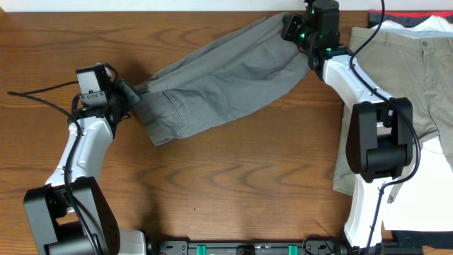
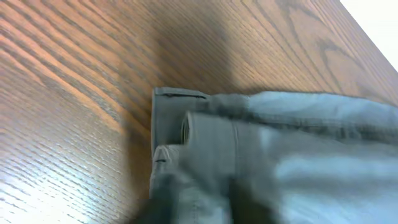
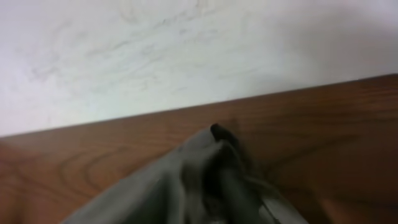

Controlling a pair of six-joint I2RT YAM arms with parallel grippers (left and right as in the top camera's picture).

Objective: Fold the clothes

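Grey shorts hang stretched in a slant over the wooden table, from lower left to the far right. My left gripper is at their left end, where the waistband shows a folded corner in the left wrist view. My right gripper is at the far end, near the table's back edge, on a bunched tip of grey cloth. Both grippers hold the fabric up off the table.
Khaki trousers lie spread at the right side under the right arm, with a white garment and a red strip behind them. A black cable trails at the left. The table's back edge meets a white wall.
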